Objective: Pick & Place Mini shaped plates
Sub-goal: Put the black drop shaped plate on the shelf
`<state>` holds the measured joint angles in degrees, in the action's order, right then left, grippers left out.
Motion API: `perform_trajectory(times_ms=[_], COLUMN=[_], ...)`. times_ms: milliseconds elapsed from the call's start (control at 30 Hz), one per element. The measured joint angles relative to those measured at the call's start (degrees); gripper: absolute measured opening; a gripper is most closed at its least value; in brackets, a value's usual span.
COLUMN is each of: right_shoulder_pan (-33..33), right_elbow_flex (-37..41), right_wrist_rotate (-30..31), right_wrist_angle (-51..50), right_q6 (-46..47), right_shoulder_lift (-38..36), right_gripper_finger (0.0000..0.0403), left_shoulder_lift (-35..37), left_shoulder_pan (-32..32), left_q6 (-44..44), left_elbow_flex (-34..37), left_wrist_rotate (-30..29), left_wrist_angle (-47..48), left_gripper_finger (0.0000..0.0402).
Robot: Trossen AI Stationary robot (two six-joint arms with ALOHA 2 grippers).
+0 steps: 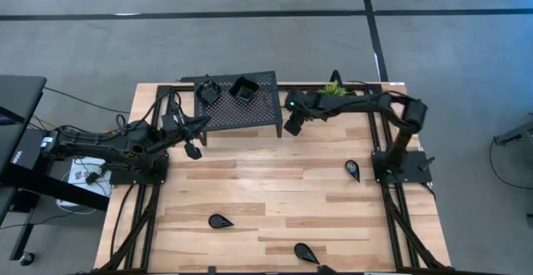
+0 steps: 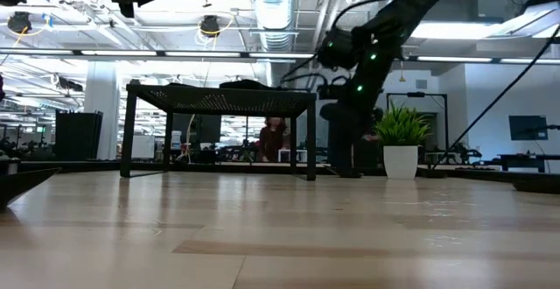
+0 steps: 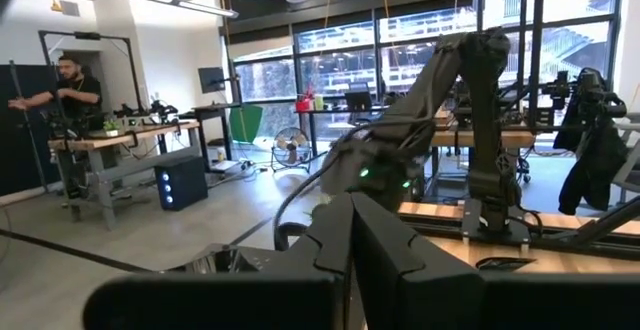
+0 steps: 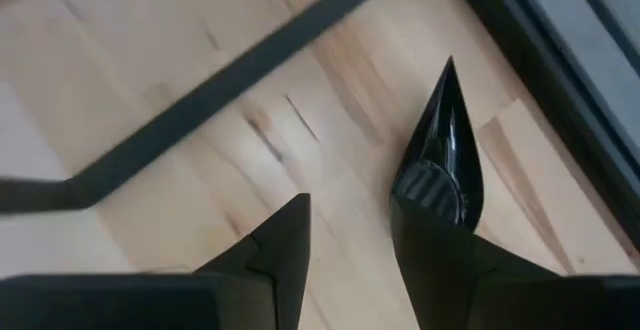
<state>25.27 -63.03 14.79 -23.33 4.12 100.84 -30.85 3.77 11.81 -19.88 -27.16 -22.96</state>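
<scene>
Plates, small, glossy black: I count five in the high view. Two sit on top of the perforated stand (image 1: 250,108) at the far edge of the table (image 1: 275,200), a roundish plate (image 1: 208,90) and a squarish plate (image 1: 244,89), just beside each other. Three teardrop plates lie on the bare wood, well apart: a right-hand teardrop (image 1: 353,170) near the base of the right arm, a middle teardrop (image 1: 220,221), and a near-edge teardrop (image 1: 306,252).

Right gripper (image 1: 293,127): hangs just beside the right end of the stand, over the wood. In its wrist view I see the fingers (image 4: 270,255) spread, with table showing in the gap. A glossy black pointed shape (image 4: 445,120) rises along one finger; I cannot tell whether it is a plate or part of the finger.

Left gripper (image 1: 192,151): off the left end of the stand, above the table. Its fingers (image 3: 385,260) are pressed together and I see nothing between them.

Plant (image 1: 333,89): green, in a white pot, at the far edge behind the right arm.

Room beyond: one person (image 3: 65,95) stands at a bench in the left wrist view, and another person (image 2: 273,138) shows under the stand in the low view.
</scene>
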Motion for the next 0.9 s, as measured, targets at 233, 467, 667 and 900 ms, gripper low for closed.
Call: perform_trajectory(times_ms=[233, 467, 667, 900], right_shoulder_pan=[2.68, 3.07, 4.66, 6.04], right_elbow_flex=[-6.52, -9.28, -9.36, -9.35], right_wrist_rotate=[0.31, 3.12, 3.24, 2.4], right_wrist_angle=[-3.62, -4.57, -7.46, -9.27], right_q6=[0.0, 0.16, 3.18, 3.49], right_shoulder_lift=[8.3, 11.08, 10.46, 10.46], right_gripper_finger=[0.0133, 0.0125, 0.0117, 0.0117], left_shoulder_lift=[-0.09, -0.09, -0.09, -0.09], left_shoulder_pan=[0.0, -0.01, -0.01, -0.02], left_q6=[-0.04, -0.07, -0.09, -0.31], left_elbow_flex=[0.0, 0.0, 0.0, 0.0], left_wrist_rotate=[-0.02, -0.03, -0.01, -0.02], left_wrist_angle=[0.02, 0.17, 0.52, 0.69], left_gripper_finger=[0.0012, 0.0009, 0.0009, 0.0012])
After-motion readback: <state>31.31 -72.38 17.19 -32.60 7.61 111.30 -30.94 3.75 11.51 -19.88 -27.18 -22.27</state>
